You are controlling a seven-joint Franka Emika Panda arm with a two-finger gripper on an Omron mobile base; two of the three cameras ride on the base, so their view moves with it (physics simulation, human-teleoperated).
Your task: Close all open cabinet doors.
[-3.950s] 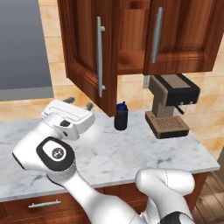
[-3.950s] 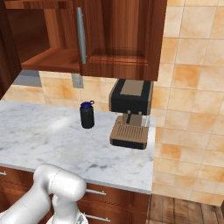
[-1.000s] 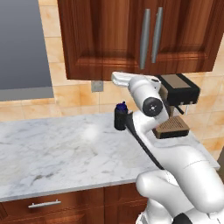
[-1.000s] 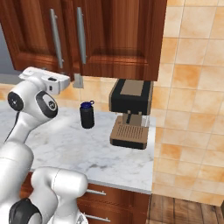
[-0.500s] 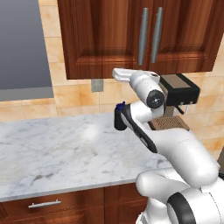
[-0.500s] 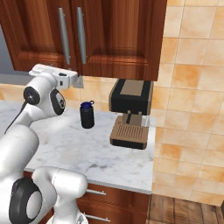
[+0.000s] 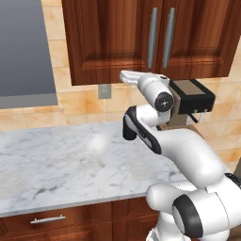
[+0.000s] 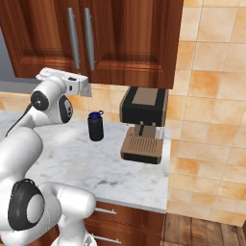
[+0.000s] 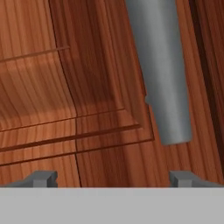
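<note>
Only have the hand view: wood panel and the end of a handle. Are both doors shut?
Observer: Yes. In the base views the left door and right door sit flush, handles side by side.
Operator: Where are the jaws relative to them?
Observer: Low in front of the left door, about at its bottom edge, above the counter.
Operator: Anything below them?
Observer: A dark cup stands almost under the jaws, with a coffee machine to its right, both on the counter.
</note>
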